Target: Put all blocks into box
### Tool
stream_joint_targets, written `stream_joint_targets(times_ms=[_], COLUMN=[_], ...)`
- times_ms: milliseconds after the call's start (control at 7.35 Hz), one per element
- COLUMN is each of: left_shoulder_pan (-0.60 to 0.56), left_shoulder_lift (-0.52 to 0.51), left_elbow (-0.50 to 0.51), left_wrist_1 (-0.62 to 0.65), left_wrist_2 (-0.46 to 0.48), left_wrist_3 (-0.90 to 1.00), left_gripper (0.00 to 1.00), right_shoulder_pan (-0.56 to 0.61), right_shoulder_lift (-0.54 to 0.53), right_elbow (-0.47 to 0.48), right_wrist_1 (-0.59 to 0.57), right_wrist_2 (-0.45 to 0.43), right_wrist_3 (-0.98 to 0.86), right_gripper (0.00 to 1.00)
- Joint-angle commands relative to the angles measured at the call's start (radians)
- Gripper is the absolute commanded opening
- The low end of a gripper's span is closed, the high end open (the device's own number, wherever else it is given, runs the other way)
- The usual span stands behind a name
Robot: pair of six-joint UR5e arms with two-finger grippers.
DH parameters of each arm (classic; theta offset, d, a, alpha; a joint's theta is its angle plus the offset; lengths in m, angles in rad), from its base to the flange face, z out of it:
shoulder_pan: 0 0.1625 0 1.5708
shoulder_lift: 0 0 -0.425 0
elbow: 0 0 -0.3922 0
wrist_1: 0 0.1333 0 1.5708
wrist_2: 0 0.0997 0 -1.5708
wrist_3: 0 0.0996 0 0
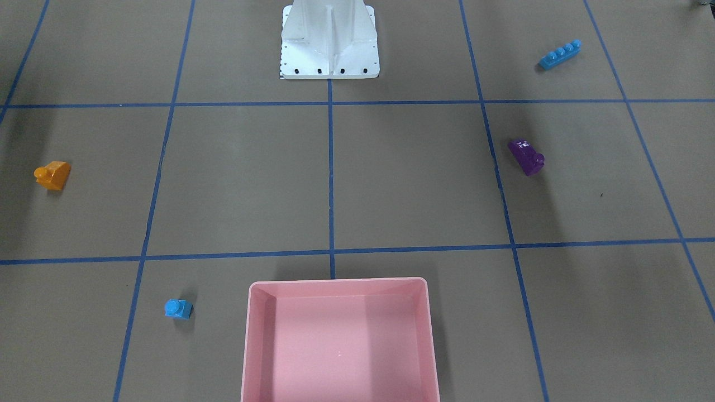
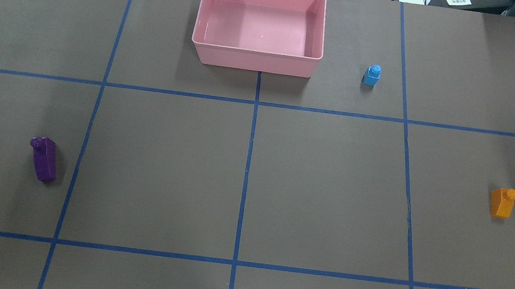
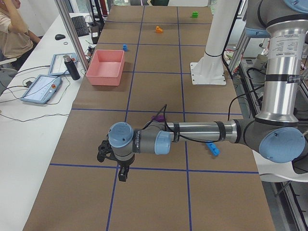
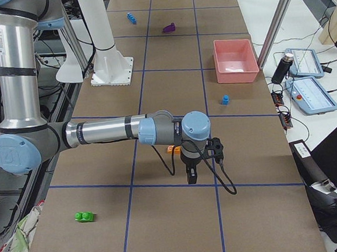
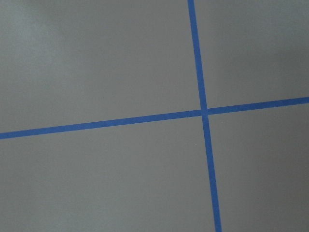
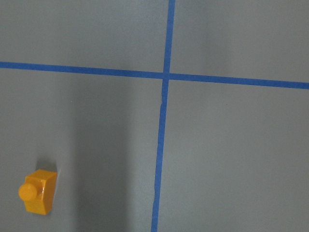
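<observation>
The left gripper [image 3: 123,176] is shown only in a side view. It hangs fingers-down over the table [image 2: 160,177] at nine o'clock, beyond the purple block [image 2: 44,159]. Whether its jaws are wide or narrow cannot be told, though no block is seen in it. The right gripper [image 4: 190,180] is likewise shown only from the side, hung low at three o'clock near the orange block [image 6: 37,192], and its opening cannot be judged either. Hours are read on the overhead view, with twelve pointing away from the robot.

The task is judged not yet begun, as no block has been put away. The box [image 2: 255,61] is set at twelve o'clock by the table's far edge. Its smooth pink floor is seen bare in both the overhead and the front-facing views.

Five blocks are left to be moved:
- The small blue block [image 2: 372,75] is found at one o'clock, near the box but apart from its wall, and is judged the shortest carry.
- The orange block is placed at three o'clock, well apart from the box.
- The purple block is laid on its side at nine o'clock.
- The long blue block [image 1: 559,54] is seen at about eight o'clock, towards the robot's side and outside the overhead frame.
- The green block [image 4: 84,216] is placed farthest out, at roughly four o'clock, well beyond the right gripper.
</observation>
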Motion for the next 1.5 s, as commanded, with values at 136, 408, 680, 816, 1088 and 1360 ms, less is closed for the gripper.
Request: stream_joint_targets(times_ms=[136, 408, 680, 816, 1088, 1360], left_shoulder_pan=[-0.005, 0.0, -0.005, 0.0, -0.003, 0.0], left_shoulder_lift=[0.054, 0.062, 0.039, 0.025, 0.022, 0.018], left_elbow=[-0.083, -0.105, -0.094, -0.077, -0.07, -0.063], left_wrist_1=[-0.002, -0.002, -0.113, -0.161, -0.174, -0.175], left_wrist_2=[-0.003, 0.0, 0.034, 0.052, 0.039, 0.042], left_wrist_3=[0.0, -0.005, -0.008, -0.014, -0.008, -0.006], left_gripper=[1.0, 1.0, 1.0, 1.0, 1.0, 1.0], right_shoulder_pan=[0.0, -0.003, -0.058, -0.138, -0.299, -0.481], right_shoulder_lift=[0.001, 0.008, 0.006, 0.006, -0.046, -0.124], right_elbow=[0.005, 0.01, 0.015, 0.016, 0.016, 0.015], right_wrist_1=[0.0, 0.003, 0.133, 0.229, 0.514, 0.783], right_wrist_2=[0.002, 0.002, 0.005, 0.002, -0.044, -0.164], right_wrist_3=[0.002, -0.009, 0.114, 0.269, 0.603, 0.86], right_gripper=[1.0, 1.0, 1.0, 1.0, 1.0, 1.0])
